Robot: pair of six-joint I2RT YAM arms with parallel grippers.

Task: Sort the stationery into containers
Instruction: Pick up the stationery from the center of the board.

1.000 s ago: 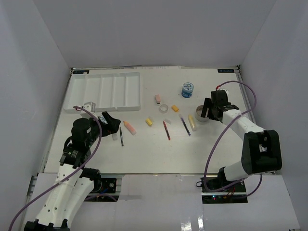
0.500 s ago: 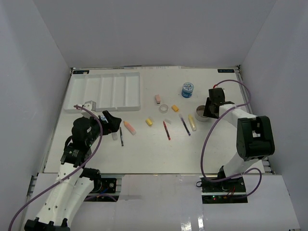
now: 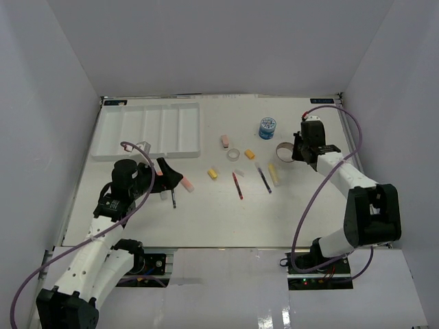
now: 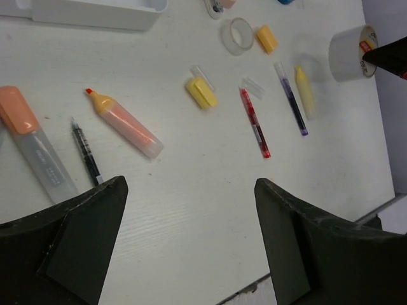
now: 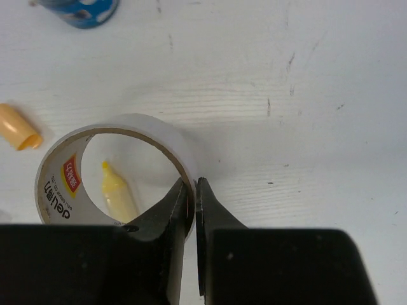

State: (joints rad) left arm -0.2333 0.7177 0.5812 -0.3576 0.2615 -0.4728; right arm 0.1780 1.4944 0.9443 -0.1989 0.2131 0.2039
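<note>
Top view: the right gripper (image 3: 296, 149) sits at the table's 2 o'clock. Its arm reaches long from the base, and the wrist is bent toward 9 o'clock against the tape roll (image 3: 283, 149). The white tray (image 3: 191, 153) lies far off at 10 o'clock, so it's a long carry. The left gripper (image 3: 170, 177) hangs low near 8 o'clock, elbow folded, beside an orange marker (image 3: 185, 181).

Left wrist: jaws spread wide, holding nothing. The orange marker and a black pen (image 4: 86, 152) lie just ahead at 11 o'clock.

Right wrist: the fingers are pinched on the roll's wall at its 4 o'clock edge, one inside the ring and one outside. My worry is that thin-wall pinch — the roll could swivel or slip out during the crossing. It could also clip the yellow marker (image 5: 117, 190) lying just beside it as I lift.
</note>
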